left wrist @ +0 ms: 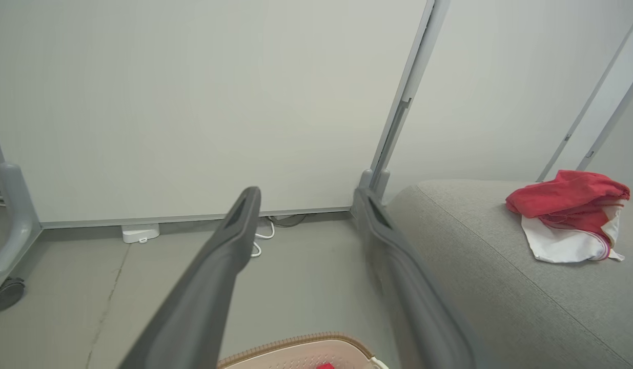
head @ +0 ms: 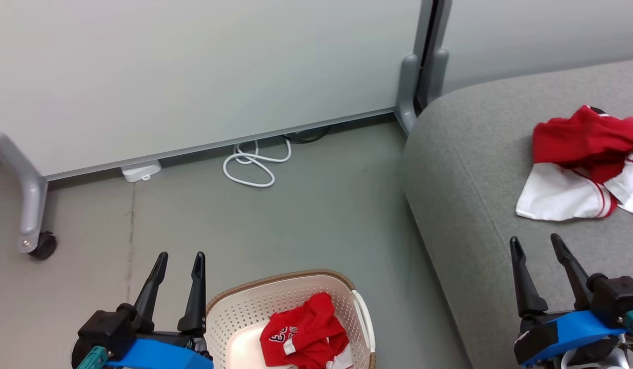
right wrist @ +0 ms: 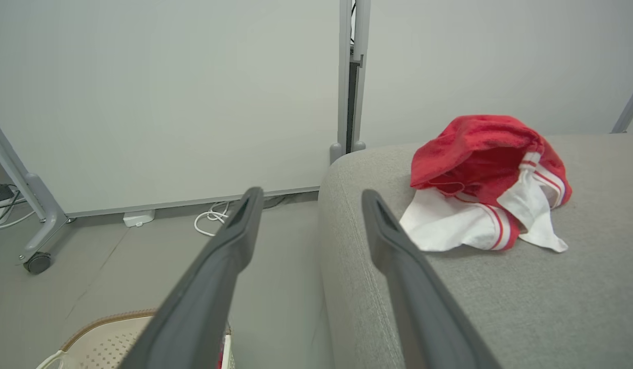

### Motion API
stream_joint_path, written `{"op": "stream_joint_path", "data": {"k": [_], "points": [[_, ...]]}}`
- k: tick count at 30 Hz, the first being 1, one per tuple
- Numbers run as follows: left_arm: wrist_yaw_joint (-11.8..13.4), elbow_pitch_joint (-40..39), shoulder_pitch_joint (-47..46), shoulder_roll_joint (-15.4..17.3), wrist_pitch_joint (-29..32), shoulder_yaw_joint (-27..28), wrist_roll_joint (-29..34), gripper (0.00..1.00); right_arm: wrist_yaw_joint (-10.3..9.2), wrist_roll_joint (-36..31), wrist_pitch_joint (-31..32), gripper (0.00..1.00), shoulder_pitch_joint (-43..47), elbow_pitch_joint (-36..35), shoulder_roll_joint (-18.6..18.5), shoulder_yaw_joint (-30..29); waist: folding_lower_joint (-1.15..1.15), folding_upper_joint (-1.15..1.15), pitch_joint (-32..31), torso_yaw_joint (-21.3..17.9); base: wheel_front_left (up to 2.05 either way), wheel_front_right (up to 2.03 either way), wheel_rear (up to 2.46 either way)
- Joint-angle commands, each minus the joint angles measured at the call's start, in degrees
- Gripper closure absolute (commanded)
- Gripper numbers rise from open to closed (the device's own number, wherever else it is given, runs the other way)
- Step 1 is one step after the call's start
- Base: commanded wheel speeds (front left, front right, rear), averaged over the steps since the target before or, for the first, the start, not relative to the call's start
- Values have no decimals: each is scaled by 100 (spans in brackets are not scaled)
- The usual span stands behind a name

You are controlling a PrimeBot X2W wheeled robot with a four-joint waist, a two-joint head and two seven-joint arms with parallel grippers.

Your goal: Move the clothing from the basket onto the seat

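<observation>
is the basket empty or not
Not empty: a red jersey lies crumpled inside the basket.

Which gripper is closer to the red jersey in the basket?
Left. The left gripper is just left of the basket holding the red jersey; the right gripper is over the seat, well to its right.

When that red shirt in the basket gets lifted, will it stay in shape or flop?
Probably flop: the shirt lies crumpled in soft folds, so it would likely dangle from wherever it is pinched. It looks thin, so likely light. It is cloth, so hardly slippery or fragile.
</observation>
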Motion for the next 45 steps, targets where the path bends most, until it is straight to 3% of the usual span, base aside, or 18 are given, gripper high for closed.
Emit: {"op": "stream_joint_path", "data": {"k": [1,10,18,45], "points": [[-6,26,58,-26,-26,41,33,0,3,-12,7,0,104,-52,2,21,1,0,-73,172,0,0,0],[-6,194,91,1,-27,281,92,0,3,-82,-46,0,174,-118,2,252,1,0,-90,689,0,0,0],[-7,299,136,13,-27,534,121,0,3,-31,-71,0,192,-33,2,390,1,0,-126,886,0,0,0],[-7,216,20,-6,-27,516,141,0,2,86,-96,0,42,-31,3,614,1,0,73,766,0,0,0]]}}
